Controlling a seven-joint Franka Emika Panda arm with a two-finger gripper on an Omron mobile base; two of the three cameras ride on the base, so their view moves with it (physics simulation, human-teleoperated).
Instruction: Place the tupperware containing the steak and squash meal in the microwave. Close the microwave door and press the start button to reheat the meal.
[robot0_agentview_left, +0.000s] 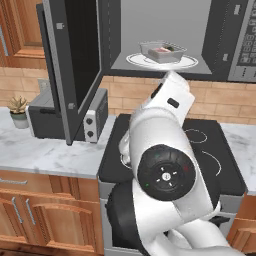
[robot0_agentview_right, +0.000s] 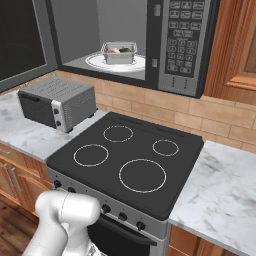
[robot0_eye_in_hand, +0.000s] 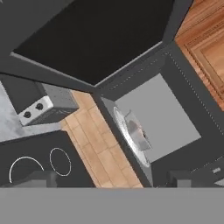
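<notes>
Tupperware (robot0_agentview_left: 163, 51) on microwave (robot0_agentview_right: 165, 45) turntable, microwave door (robot0_agentview_left: 75, 65) open, gripper (robot0_eye_in_hand: 109, 179) spread wide (empty)

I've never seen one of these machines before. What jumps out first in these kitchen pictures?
The microwave above the black stove stands with its door swung wide open. Inside, on the white turntable, sits a clear tupperware with pinkish-red food in it. A big white robot arm rises in front of the stove, and a small grey toaster oven sits on the marble counter to the stove's left.
</notes>
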